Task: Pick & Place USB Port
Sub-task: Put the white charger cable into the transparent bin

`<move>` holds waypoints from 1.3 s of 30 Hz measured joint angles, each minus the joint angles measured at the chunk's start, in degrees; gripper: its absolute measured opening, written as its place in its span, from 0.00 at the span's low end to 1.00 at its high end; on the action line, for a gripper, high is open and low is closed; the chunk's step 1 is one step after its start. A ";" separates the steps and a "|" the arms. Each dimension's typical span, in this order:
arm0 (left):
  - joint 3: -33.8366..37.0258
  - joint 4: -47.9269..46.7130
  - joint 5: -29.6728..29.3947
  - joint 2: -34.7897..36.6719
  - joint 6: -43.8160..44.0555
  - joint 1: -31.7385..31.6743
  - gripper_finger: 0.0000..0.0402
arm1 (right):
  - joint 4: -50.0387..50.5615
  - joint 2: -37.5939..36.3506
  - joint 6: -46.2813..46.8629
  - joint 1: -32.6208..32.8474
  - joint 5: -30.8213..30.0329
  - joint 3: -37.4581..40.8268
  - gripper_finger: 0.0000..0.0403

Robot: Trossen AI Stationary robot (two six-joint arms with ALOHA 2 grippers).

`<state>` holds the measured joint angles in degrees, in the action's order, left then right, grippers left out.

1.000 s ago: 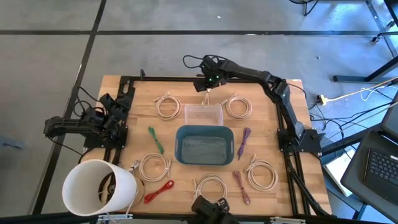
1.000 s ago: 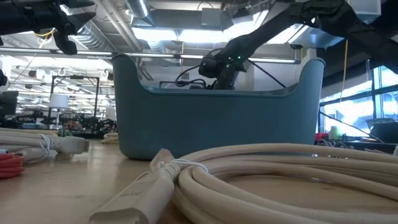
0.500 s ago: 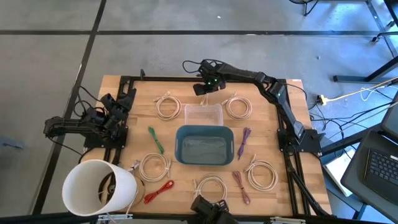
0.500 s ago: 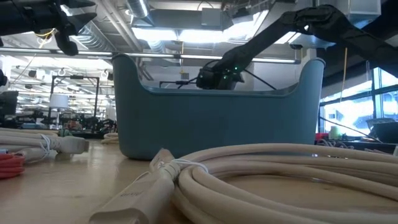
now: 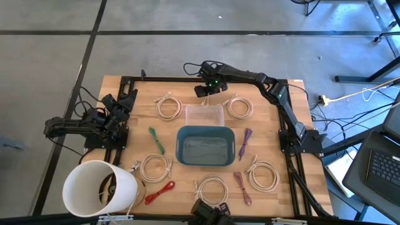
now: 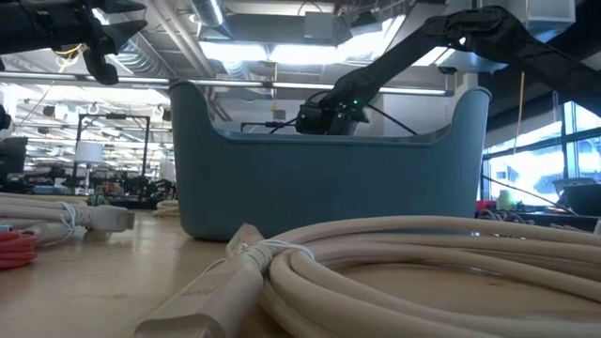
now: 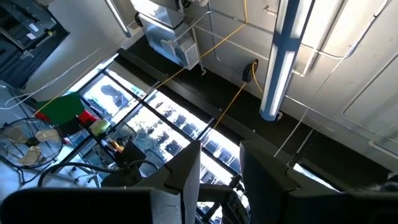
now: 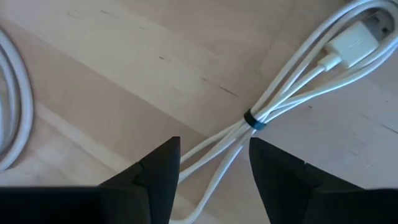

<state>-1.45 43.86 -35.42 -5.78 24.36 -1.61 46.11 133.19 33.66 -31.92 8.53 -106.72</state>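
Observation:
A thin white USB cable (image 8: 283,99), bundled by a dark tie (image 8: 250,118), lies flat on the wood near the table's far edge, its plug (image 8: 371,23) at one end. My right gripper (image 8: 214,152) is open and low over it, pointing down, one finger on either side of the bundle's looped end, apart from it. In the high view that gripper (image 5: 204,91) sits just beyond the clear tray (image 5: 204,114). My left gripper (image 7: 219,168) is open, parked at the table's left edge (image 5: 103,119), pointing up at the ceiling.
A blue bin (image 5: 205,145) stands mid-table, with the clear tray on its far side. Several coiled white cables (image 5: 167,106) (image 5: 239,107) (image 5: 263,175) and green (image 5: 156,140), purple (image 5: 245,144) and red (image 5: 159,192) cables lie around. A white bucket (image 5: 100,187) stands at the near left corner.
My right gripper has come down toward the table near its far edge and shifted slightly left, tipping over the small white cable; in the low view it has sunk behind the bin's rim. In the last half second it has stayed almost still.

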 joint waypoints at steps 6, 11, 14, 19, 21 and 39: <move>0.00 -0.52 0.94 0.00 0.42 0.00 0.26 | 0.17 0.00 0.58 0.47 -0.87 0.00 0.44; 0.00 -0.52 2.01 0.00 0.55 0.00 0.26 | 1.11 -0.02 0.56 1.54 -2.45 -0.79 0.37; 0.00 -0.52 2.10 0.00 1.01 0.00 0.26 | 1.71 -0.02 0.44 2.17 -3.05 -0.76 0.33; 0.00 -0.48 2.98 0.00 1.76 0.00 0.26 | 2.34 -0.02 -1.39 2.40 -0.82 -0.78 0.28; 0.00 -0.47 3.57 0.00 2.05 0.00 0.26 | 3.47 0.02 -3.12 2.00 2.96 -2.18 0.27; -0.02 -2.22 3.96 0.02 3.40 0.00 0.26 | 33.86 -11.94 -20.97 4.11 -2.32 -21.96 0.27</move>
<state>-1.48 41.64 -31.45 -5.76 27.76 -1.61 79.97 121.25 12.69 -27.81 6.21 -128.67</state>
